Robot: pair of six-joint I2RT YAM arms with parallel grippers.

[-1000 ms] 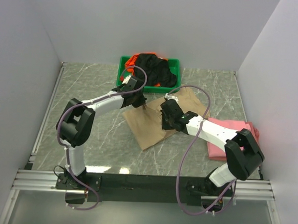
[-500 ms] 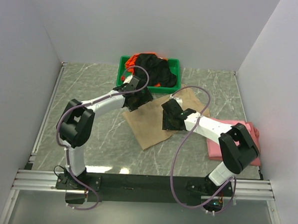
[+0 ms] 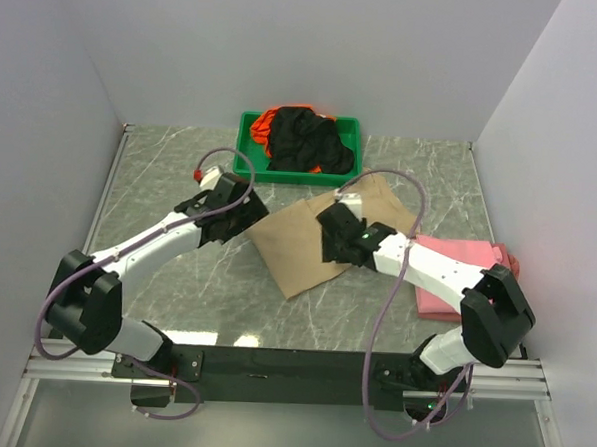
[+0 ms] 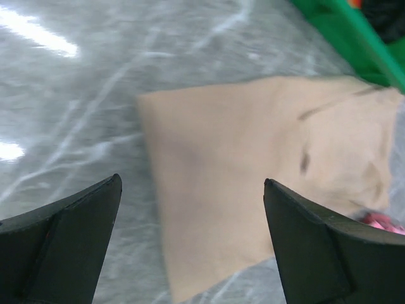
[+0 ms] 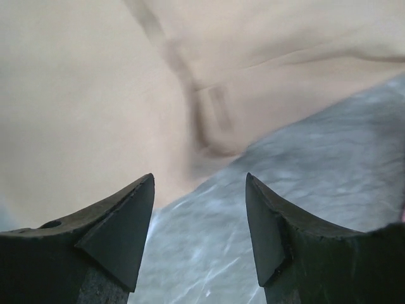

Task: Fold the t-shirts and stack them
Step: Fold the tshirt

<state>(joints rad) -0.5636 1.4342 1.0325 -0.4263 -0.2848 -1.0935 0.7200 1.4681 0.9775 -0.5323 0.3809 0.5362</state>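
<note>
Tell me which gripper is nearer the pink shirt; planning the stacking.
Right. The right gripper is over the tan shirt beside the pink shirt; the left gripper is past the tan shirt's other side.

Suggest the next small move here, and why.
Probably move the open right jaws left to the left end of the tan cloth t-shirt, to go on folding it: both arms' jaws stand open and empty, the fold looks only partly done.

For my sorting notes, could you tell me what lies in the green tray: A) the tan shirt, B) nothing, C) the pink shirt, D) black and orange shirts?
D: black and orange shirts fill the tray, while the tan shirt and pink shirt lie on the table.
</note>
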